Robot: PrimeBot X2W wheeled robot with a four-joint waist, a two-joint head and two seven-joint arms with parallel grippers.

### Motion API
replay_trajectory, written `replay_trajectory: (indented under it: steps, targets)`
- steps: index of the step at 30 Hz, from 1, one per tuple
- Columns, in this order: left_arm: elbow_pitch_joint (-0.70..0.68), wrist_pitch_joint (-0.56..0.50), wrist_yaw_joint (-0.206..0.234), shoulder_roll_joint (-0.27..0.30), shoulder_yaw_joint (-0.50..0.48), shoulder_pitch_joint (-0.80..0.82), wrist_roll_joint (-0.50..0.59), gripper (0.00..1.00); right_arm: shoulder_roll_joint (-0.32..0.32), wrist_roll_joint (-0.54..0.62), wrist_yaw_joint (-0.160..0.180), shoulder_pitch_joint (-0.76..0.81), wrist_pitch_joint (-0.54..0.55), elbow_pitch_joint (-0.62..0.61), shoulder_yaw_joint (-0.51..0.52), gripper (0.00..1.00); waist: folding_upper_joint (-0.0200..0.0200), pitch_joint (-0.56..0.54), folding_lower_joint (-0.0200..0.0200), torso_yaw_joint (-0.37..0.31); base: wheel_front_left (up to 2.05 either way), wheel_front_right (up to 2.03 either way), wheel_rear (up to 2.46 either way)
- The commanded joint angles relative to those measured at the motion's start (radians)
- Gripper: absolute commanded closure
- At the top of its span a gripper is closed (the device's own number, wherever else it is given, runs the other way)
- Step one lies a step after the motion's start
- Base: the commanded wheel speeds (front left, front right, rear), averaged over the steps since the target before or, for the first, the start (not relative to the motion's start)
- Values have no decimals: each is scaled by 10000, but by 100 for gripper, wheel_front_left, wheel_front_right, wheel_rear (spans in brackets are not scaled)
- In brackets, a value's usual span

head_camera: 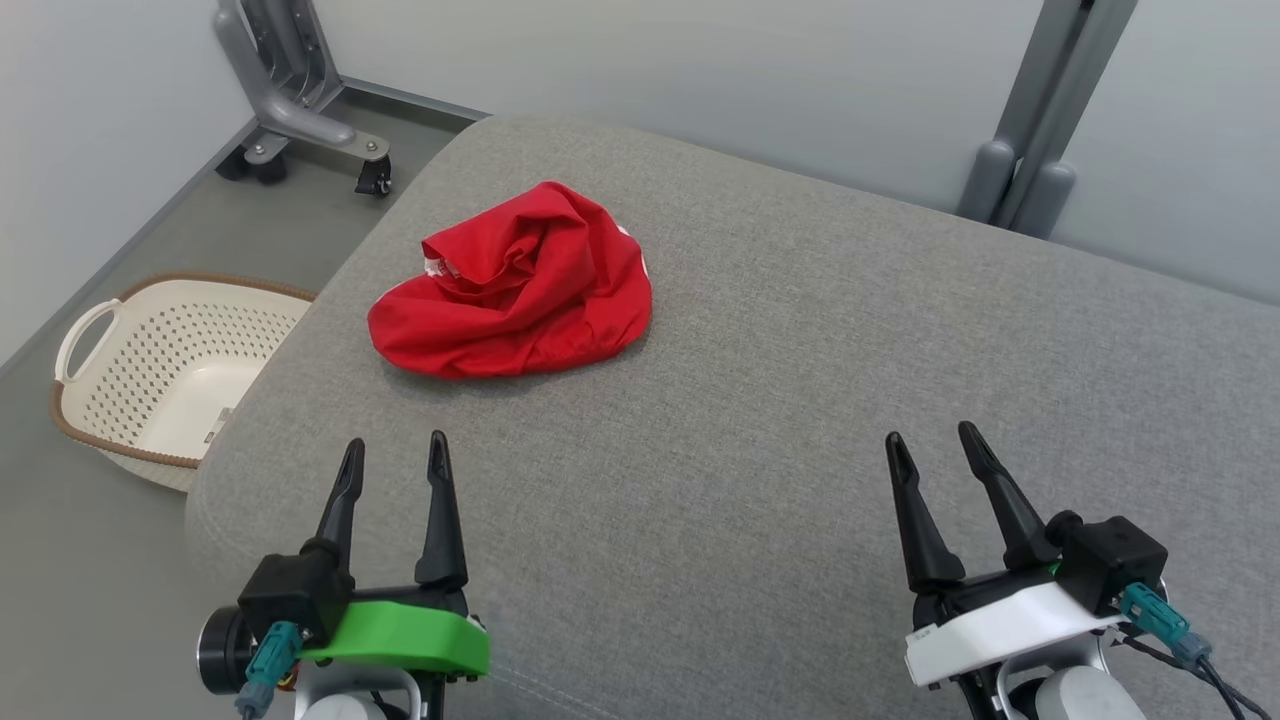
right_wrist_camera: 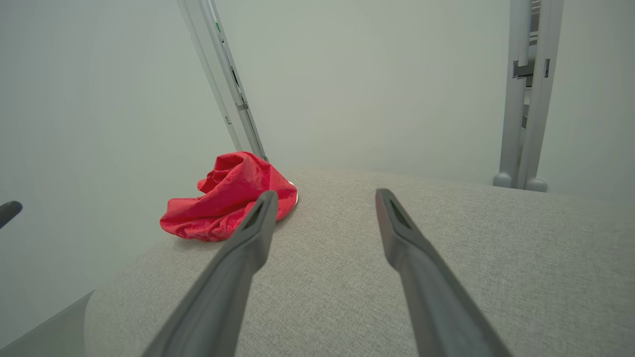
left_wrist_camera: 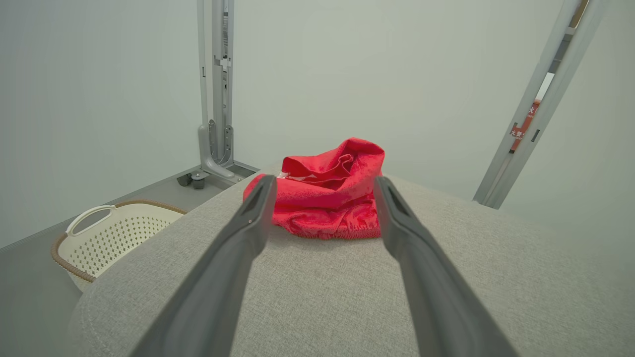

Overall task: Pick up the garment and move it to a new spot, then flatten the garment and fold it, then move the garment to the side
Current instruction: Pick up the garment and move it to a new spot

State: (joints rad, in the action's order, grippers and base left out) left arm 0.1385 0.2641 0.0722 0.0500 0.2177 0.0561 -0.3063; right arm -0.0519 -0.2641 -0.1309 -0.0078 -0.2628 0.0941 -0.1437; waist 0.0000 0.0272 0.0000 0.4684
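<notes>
On the far left of the pad (head_camera: 800, 420), I see the garment (head_camera: 512, 285) crumpled.
My left gripper (head_camera: 394, 452) and right gripper (head_camera: 934, 438) hover near, fingers spread, both empty; basket (head_camera: 160, 370) left.

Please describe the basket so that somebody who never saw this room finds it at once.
Start from the large grey fabric-covered surface. On the floor beside its left edge stands a cream plastic basket with perforated walls. Its brown woven rim and white handle set it apart from the crumpled red garment lying on the surface.
</notes>
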Motion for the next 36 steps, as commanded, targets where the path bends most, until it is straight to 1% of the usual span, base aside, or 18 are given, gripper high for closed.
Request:
replay_trajectory:
  steps: [1, 6, 9, 11, 15, 17, 20, 21, 24, 26, 32, 36]
  targets:
    - [-38, 1, 20, 18, -70, 173, -13, 0, -40, -26, 6, -80, -30, 40, -11, 0, 0, 95, 0, 74, 0, 0, 0]
    - [-67, 3, 4, 18, -256, 225, 30, 0, -37, -87, 6, -107, -30, 75, -56, 0, 0, 165, 0, -66, 0, 0, 0]
    - [-41, 3, 44, 19, -444, 324, -141, 0, -80, -46, 6, -151, -30, 82, -122, 0, 0, 263, 0, -215, 0, 0, 0]
    - [81, 3, -55, 15, -524, 476, -74, 0, -208, -6, 6, -269, -30, 46, -179, 0, 0, 397, 0, -354, 0, 0, 0]
    - [467, 1, -194, 12, -936, 1209, -273, 0, -647, 85, 6, -705, -16, -168, -122, 0, 0, 1108, 0, -776, 0, 0, 0]
    - [937, 1, -338, 15, -1097, 1761, -319, 0, -831, 133, 9, -993, 152, -233, 113, 0, 0, 1546, 0, -988, 0, 0, 0]
    - [2199, -1, -546, 146, -1244, 2851, -191, 0, -1192, 215, 6, -1391, 414, -455, 148, 0, 0, 2147, 0, -1255, 0, 0, 0]
    - [2597, -136, -582, 228, -1329, 3238, -311, 0, -1295, 247, 6, -1493, 521, -593, 143, 0, 0, 2387, 0, -1346, 0, 0, 0]
    - [3881, -818, -900, 427, -1565, 4591, -760, 0, -1560, 275, 6, -1750, 741, -910, 195, 0, 0, 2891, 0, -1596, 0, 0, 0]
    - [4551, -1134, -1069, 831, -1539, 5279, -679, 0, -1620, 297, 6, -1872, 883, -1021, 175, 0, 0, 3119, 0, -1804, 0, 0, 0]
    - [6495, -2507, -1425, 1407, -1809, 7021, -1256, 0, -1603, 375, 6, -2127, 1049, -1231, -56, 0, 0, 3680, 0, -2273, 0, 0, 0]
    - [7543, -3121, -1438, 1779, -1782, 7836, -1276, 0, -1657, 501, 6, -2233, 1063, -1223, -256, 0, 0, 3930, 0, -2569, 0, 0, 0]
